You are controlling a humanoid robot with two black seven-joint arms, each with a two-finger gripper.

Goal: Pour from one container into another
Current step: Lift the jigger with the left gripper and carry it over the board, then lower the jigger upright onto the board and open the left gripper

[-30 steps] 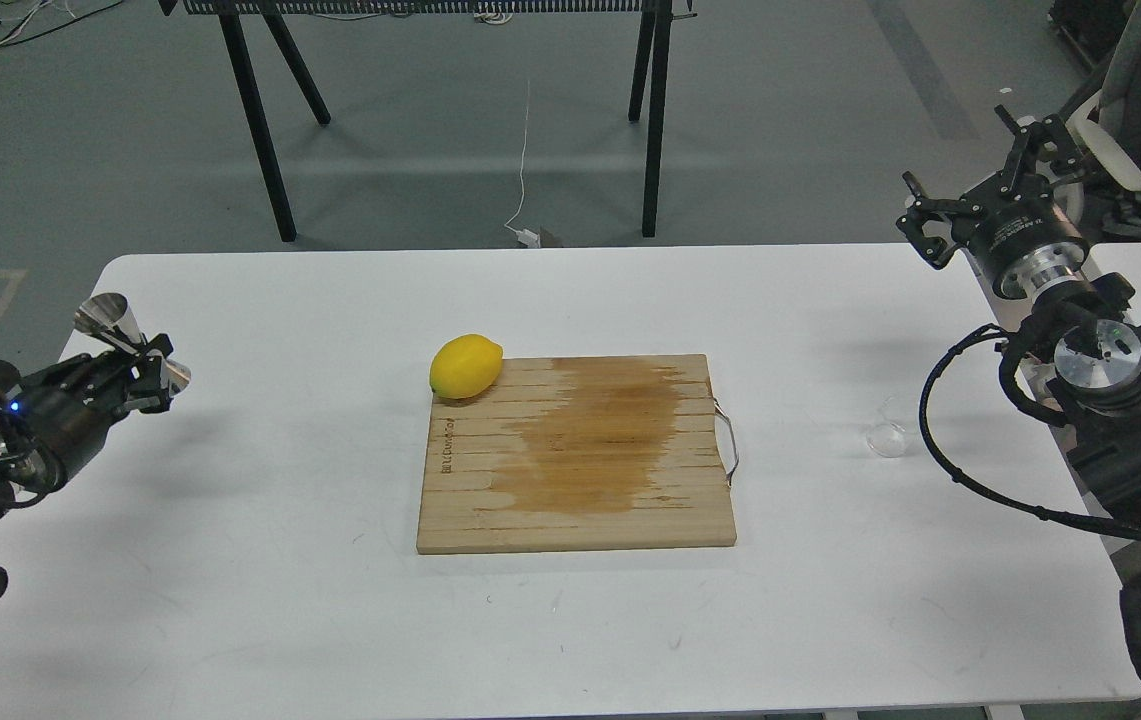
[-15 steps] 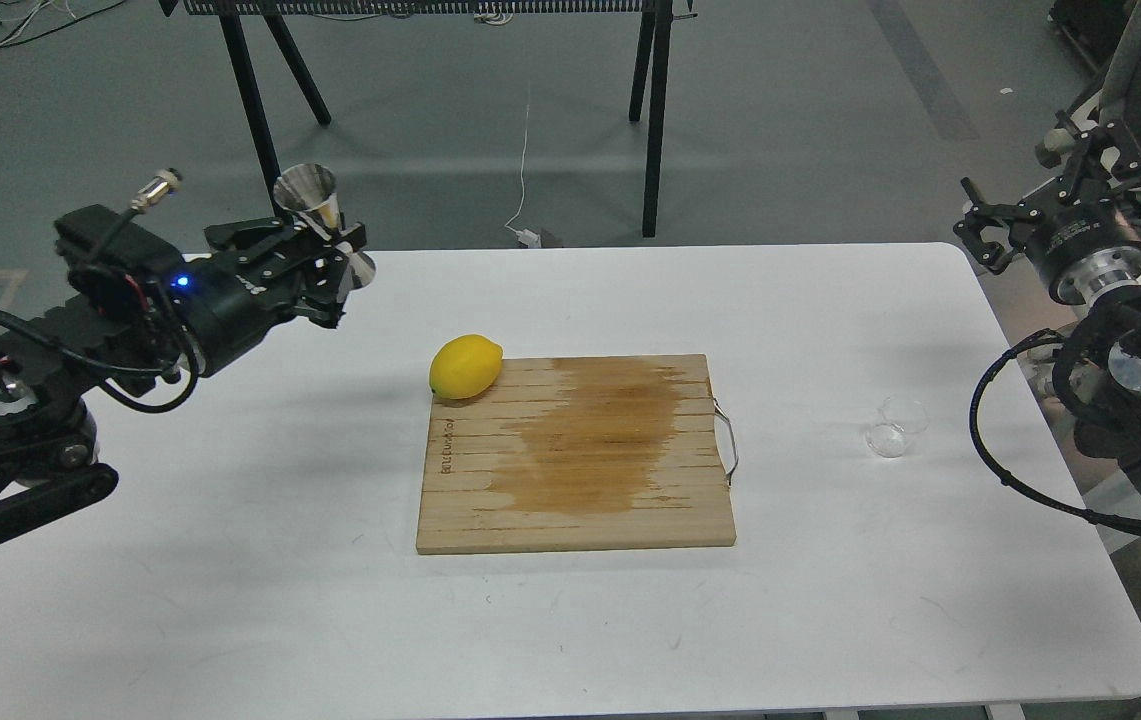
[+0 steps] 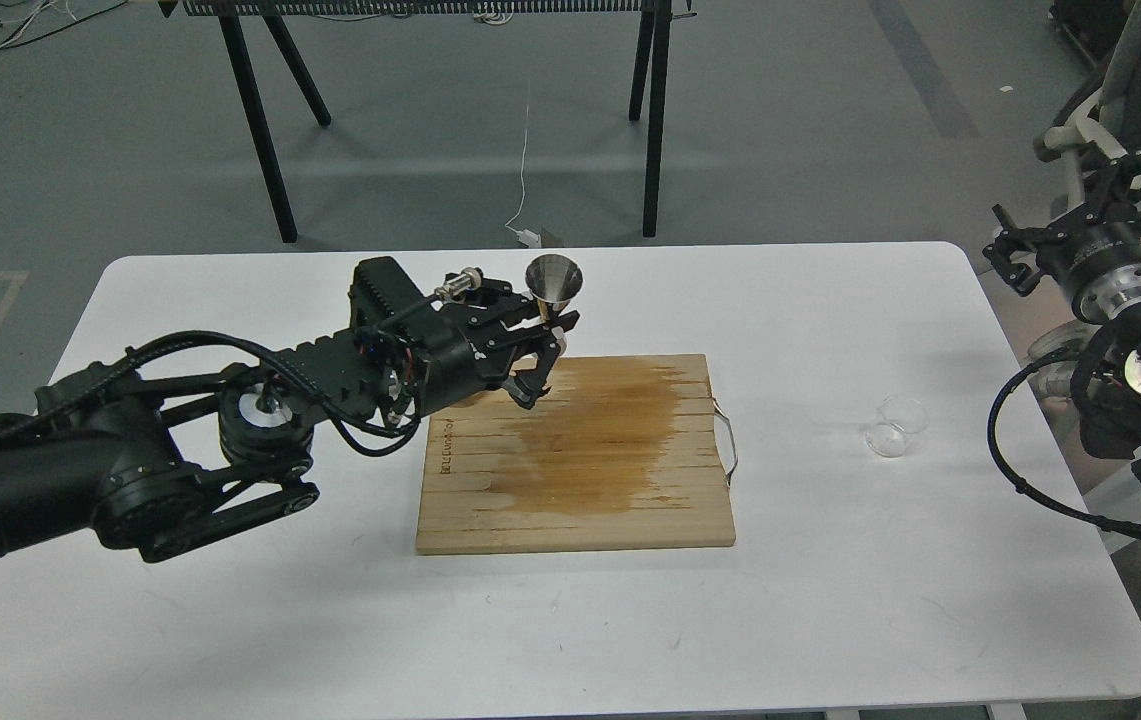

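Note:
The shiny steel jigger (image 3: 553, 281) stands upright in the air above the middle of the wooden cutting board's far edge. My left gripper (image 3: 548, 335) is shut on its narrow waist, and the left arm reaches across the table from the left. The clear glass cup (image 3: 893, 428) stands upright on the white table (image 3: 230, 620) to the right of the board, with nothing touching it. Off the table's right edge, beyond the cup, my right gripper (image 3: 1065, 210) is raised and open, holding nothing.
The board has a wet brown stain in its middle and a metal handle (image 3: 730, 450) on its right side. Black trestle legs (image 3: 260, 130) stand on the floor behind the table. The left arm hides the board's far left corner.
My left arm swung from the table's far left to over the board's far edge, carrying the jigger and now covering the lemon. The right gripper drew back to the right.

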